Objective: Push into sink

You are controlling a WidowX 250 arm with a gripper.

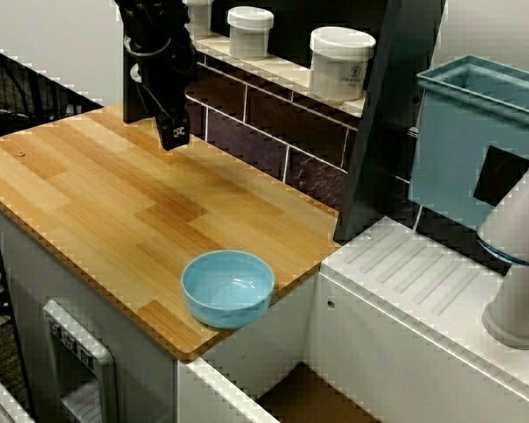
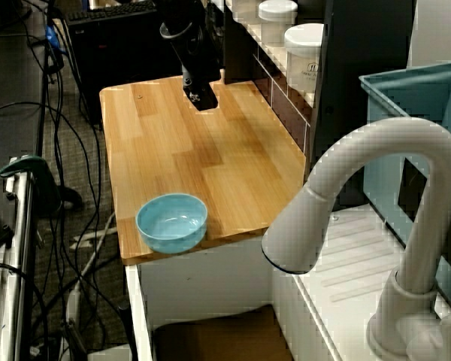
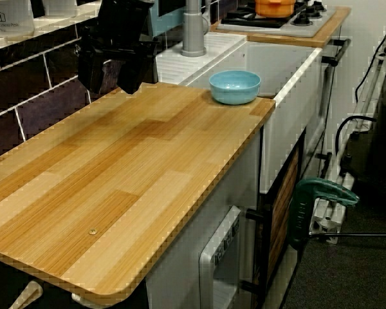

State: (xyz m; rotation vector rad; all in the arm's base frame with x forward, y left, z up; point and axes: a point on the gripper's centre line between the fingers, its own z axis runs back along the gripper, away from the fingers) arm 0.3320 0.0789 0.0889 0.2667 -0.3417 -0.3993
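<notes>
A small light-blue bowl (image 1: 227, 288) (image 2: 171, 222) (image 3: 235, 86) stands empty on the wooden counter (image 1: 106, 203), at the corner next to the sink. The sink (image 1: 310, 398) (image 2: 214, 338) (image 3: 289, 61) is a sunken basin with white walls and a brown floor, just past the counter's end. My black gripper (image 1: 175, 137) (image 2: 201, 98) (image 3: 109, 84) hangs over the back of the counter near the tiled wall, well away from the bowl. Its two fingers stand apart with nothing between them.
A white faucet (image 2: 361, 165) arches over the sink beside the ribbed drainboard (image 1: 423, 264). A teal tub (image 1: 476, 141) stands behind it. White jars (image 1: 339, 62) line the shelf above the tiles. A stove with an orange pot (image 3: 276, 6) lies beyond the sink.
</notes>
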